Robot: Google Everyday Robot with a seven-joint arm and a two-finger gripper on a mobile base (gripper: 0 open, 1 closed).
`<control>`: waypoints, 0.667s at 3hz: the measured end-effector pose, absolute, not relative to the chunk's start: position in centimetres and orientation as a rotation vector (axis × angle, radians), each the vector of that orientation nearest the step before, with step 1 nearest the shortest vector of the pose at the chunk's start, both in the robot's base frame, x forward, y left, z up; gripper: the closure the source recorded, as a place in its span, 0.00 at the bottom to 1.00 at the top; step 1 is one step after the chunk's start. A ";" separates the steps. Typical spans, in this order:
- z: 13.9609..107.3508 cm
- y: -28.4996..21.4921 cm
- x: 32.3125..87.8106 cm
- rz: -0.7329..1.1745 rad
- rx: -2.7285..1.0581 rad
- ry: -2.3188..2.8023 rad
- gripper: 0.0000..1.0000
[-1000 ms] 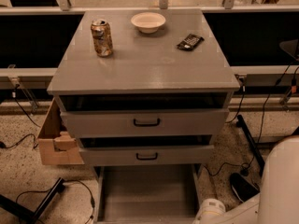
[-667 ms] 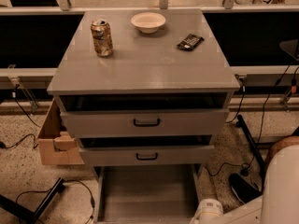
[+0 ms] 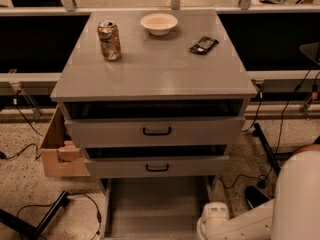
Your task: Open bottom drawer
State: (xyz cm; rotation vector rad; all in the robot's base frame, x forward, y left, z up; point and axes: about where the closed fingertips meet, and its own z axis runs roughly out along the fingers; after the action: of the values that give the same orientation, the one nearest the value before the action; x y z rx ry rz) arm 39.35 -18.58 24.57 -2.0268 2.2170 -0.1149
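One bottom drawer (image 3: 156, 206) out, pincer in view

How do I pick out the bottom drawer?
On the grey cabinet, look below the two drawer fronts with black handles. The bottom drawer sits lowest, pulled out, its plain grey inside exposed. The gripper is in view at the bottom edge, at the end of the white arm.

Off-white robot arm (image 3: 250, 225) showing bottom right
Smooth shell is bulging into a fat rounded link (image 3: 300, 194) and a capped joint (image 3: 215, 218), top edge looking pinkish, maybe lighting; gripper is sitting at the bottom edge of the frame.
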 end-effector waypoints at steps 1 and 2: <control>23.5 -18.6 42.3 -0.144 -2.081 2.151 1.00; 20.8 -18.8 44.3 -0.101 -2.097 2.136 1.00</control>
State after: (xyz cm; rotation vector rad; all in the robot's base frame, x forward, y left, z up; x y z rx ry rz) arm 44.33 -18.82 20.80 -2.0974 2.1356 -0.1009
